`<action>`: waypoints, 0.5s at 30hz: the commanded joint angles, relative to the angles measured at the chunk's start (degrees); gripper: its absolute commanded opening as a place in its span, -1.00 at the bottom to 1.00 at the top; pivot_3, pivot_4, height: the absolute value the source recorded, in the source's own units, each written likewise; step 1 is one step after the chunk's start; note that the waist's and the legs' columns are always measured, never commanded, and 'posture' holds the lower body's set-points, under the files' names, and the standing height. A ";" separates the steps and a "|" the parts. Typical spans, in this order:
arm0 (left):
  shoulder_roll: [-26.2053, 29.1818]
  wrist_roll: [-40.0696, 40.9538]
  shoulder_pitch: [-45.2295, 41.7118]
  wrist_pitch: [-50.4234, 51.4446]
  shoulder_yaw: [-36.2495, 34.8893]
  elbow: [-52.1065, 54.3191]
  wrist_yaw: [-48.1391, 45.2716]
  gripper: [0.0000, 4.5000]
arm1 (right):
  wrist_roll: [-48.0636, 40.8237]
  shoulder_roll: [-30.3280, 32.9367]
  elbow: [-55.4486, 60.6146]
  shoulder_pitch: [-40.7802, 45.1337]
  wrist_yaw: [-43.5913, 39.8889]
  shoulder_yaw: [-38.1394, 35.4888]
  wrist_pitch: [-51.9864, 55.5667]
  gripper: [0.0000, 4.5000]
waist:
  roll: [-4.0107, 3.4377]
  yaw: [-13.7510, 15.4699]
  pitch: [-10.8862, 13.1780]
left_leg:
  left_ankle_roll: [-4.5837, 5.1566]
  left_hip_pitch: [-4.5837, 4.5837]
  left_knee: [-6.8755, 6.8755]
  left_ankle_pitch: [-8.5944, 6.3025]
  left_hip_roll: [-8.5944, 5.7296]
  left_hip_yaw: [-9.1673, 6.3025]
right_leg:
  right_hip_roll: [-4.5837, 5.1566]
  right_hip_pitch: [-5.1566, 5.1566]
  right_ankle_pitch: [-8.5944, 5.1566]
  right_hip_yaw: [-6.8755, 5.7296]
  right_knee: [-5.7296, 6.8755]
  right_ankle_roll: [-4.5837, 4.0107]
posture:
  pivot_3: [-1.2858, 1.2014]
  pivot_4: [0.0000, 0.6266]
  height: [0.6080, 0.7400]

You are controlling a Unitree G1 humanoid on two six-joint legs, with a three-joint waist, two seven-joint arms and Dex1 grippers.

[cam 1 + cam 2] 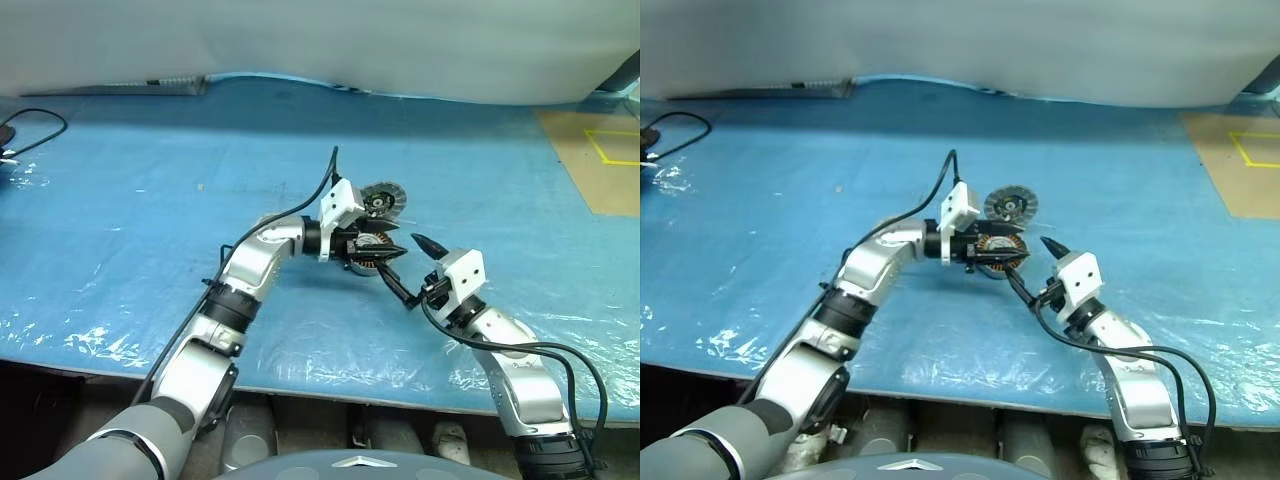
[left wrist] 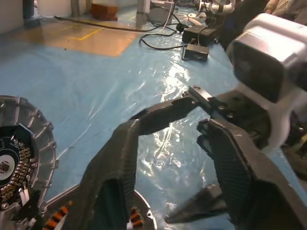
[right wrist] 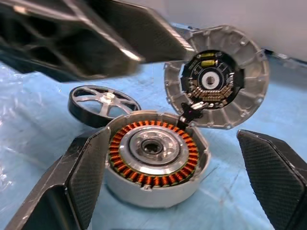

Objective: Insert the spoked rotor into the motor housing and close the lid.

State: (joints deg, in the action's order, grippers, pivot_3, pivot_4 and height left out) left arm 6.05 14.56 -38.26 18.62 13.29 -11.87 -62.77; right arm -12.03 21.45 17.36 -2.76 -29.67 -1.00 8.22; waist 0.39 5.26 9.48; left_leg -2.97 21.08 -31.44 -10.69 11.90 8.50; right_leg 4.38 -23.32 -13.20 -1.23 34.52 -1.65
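The motor housing [image 3: 154,158] sat open on the blue sheet [image 1: 150,180], with the spoked rotor [image 3: 103,103] just beside it and the lid [image 3: 216,76] tilted up; nothing was inserted yet. The left gripper [image 2: 172,143] was part-open and empty, and the right gripper [image 3: 182,182] wide and empty.

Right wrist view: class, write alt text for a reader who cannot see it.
A motor housing with copper windings sits on blue sheeting, framed by the right tool's wide-open black fingers. Its grey lid stands open behind it, circuit side showing, and the spoked rotor lies beside it, under the left tool's dark fingers.
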 commanded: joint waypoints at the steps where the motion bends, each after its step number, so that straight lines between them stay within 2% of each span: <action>1: 1.94 1.83 3.67 -0.30 -1.58 6.79 1.64 -0.52 | -3.49 0.96 3.94 1.89 0.31 -1.01 7.29 0.92 | -0.03 -0.03 0.01 | 0.00 0.00 0.00 0.00 -0.01 0.00 | 0.00 0.00 0.00 0.01 0.00 0.00 | 0.03 -0.52 1.00; 4: 4.49 2.52 9.00 -3.52 -2.96 10.21 2.10 -0.94 | -5.56 1.15 5.53 4.69 2.01 -1.47 15.42 0.62 | -0.12 -0.12 0.06 | -0.02 -0.04 -0.04 0.00 -0.01 0.01 | 0.01 -0.01 0.00 0.02 -0.03 0.01 | 0.03 -0.52 1.00; 5: 5.04 2.43 10.63 -5.03 -3.35 10.85 2.55 -1.00 | -6.01 1.29 6.06 5.62 2.35 -1.45 17.52 0.45 | -0.14 -0.25 0.07 | -0.03 -0.04 -0.03 0.00 -0.01 0.02 | 0.01 -0.01 0.00 0.04 -0.03 0.01 | 0.03 -0.52 1.00; 8: 5.75 2.74 15.08 -7.59 -4.53 13.17 4.93 -1.00 | -8.25 1.81 8.05 8.28 2.63 -1.51 23.89 -0.05 | -0.20 -0.38 0.09 | -0.15 -0.07 -0.02 -0.06 0.02 0.02 | -0.02 -0.02 0.00 0.02 -0.01 0.01 | 0.03 -0.52 1.00; 13: 5.88 2.15 22.17 -11.86 -6.20 16.35 10.06 -1.00 | -11.78 3.83 11.72 13.57 3.58 -0.69 36.62 -0.78 | -0.21 -0.55 0.09 | -0.23 -0.04 -0.03 -0.11 -0.01 0.01 | -0.01 -0.01 0.01 0.03 -0.02 0.03 | 0.03 -0.52 1.00; 15: 5.76 2.05 24.70 -12.49 -6.37 17.08 12.14 -1.00 | -11.53 5.15 12.06 16.04 4.28 0.89 41.40 -0.78 | -0.22 -0.74 0.09 | -0.24 -0.07 -0.03 -0.11 0.00 0.01 | -0.03 -0.01 0.01 0.03 0.00 0.03 | 0.03 -0.52 1.00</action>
State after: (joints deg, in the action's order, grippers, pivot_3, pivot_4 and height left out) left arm 12.08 16.54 -14.69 7.70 7.78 2.53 -52.38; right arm -22.60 25.90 26.83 11.68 -26.02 -0.86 45.77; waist 0.17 4.52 9.56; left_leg -3.22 21.01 -31.46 -10.80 11.91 8.50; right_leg 4.35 -23.33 -13.19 -1.20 34.52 -1.61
